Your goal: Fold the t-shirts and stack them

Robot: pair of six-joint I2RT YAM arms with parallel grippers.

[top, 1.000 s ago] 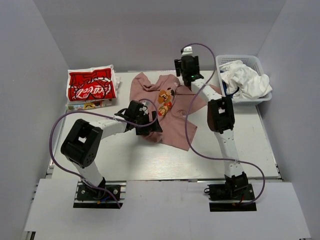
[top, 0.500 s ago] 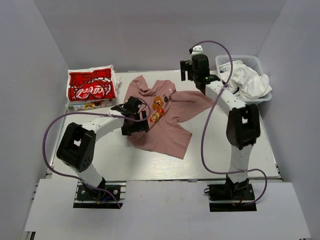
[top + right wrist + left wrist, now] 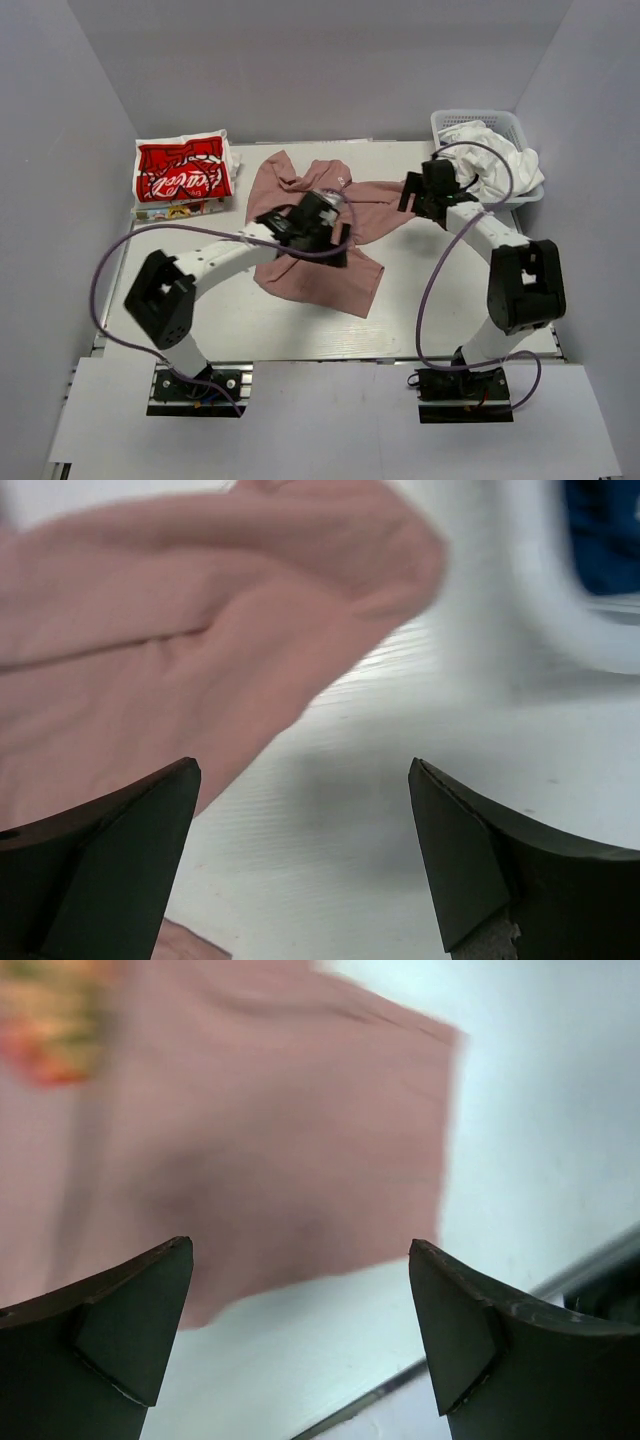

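Observation:
A dusty pink t-shirt lies spread and creased in the middle of the table, its orange print partly showing. My left gripper hovers over its middle, open, with only cloth and table below the fingers. My right gripper is open beside the shirt's right sleeve, with bare table between its fingers. A folded red t-shirt with white lettering lies at the back left. A white t-shirt is heaped in the basket, and navy cloth shows there too.
The white mesh basket stands at the back right corner, close to my right gripper. The red shirt rests on a flat printed item. Grey walls close in the table on three sides. Purple cables loop off both arms.
My right gripper has swung from the back centre to the right, toward the basket. My left gripper has moved right across the pink shirt, which now lies flatter with its sleeve stretched right.

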